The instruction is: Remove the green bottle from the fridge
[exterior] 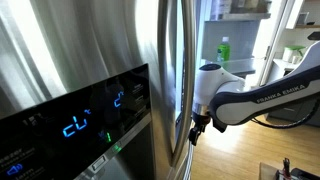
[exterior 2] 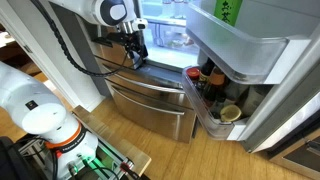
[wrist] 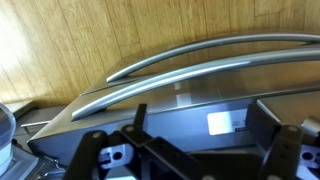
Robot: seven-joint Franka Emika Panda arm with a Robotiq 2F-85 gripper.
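Note:
The stainless-steel fridge (exterior: 80, 40) fills the near side of an exterior view, with its black dispenser panel and blue digits. The green bottle (exterior: 224, 49), light green with a whitish top, stands upright beyond the door edge, above and behind my gripper (exterior: 197, 127). In an exterior view from above, my gripper (exterior 2: 135, 55) hangs at the front of the open fridge (exterior 2: 150, 100), over its lower drawers; the bottle shows partly in the upper door bin. In the wrist view my gripper (wrist: 205, 140) is open and empty, looking down on the drawer front and its curved bar handles (wrist: 200, 65).
The open fridge door (exterior 2: 250, 50) holds bins with dark brown bottles and jars (exterior 2: 205, 82) and the green bottle (exterior 2: 228, 10). A long vertical bar handle (exterior: 185, 70) stands close to my arm. Wooden floor (exterior 2: 150, 145) lies below.

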